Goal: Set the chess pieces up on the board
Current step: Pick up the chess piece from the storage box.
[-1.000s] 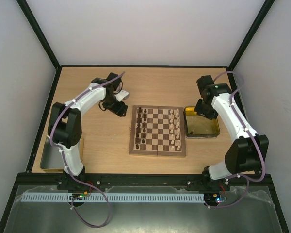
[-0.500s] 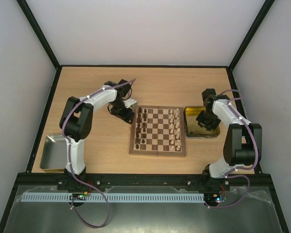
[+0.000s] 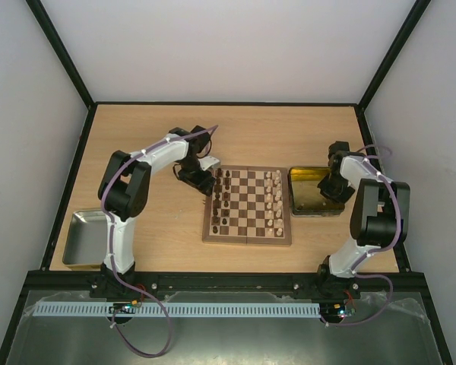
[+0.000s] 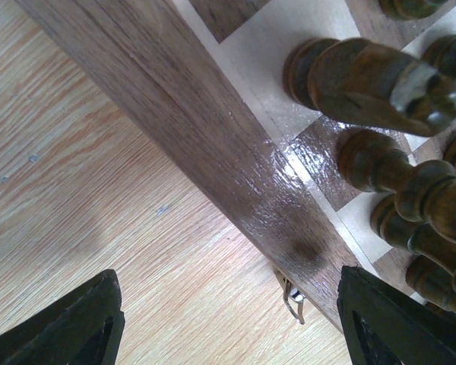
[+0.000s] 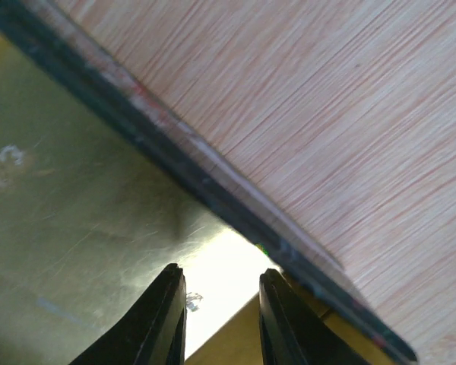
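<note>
One bench [image 3: 251, 133] carries one board [image 3: 247, 205]; the chess pieces on it come in two colours: two files of dark pieces [image 3: 222, 198] on the side nearer the left arm [image 3: 148, 152], two files of pale pieces [image 3: 273, 199] on the side nearer the right arm [image 3: 380, 205]; from above they are too small to count singly; the left wrist view shows at least five dark ones; two trays: one yellow tray [image 3: 308, 194], one grey tray [image 3: 76, 243]; two arms, two hands: one left hand [image 3: 204, 182], one right hand [image 3: 329, 190]
</note>
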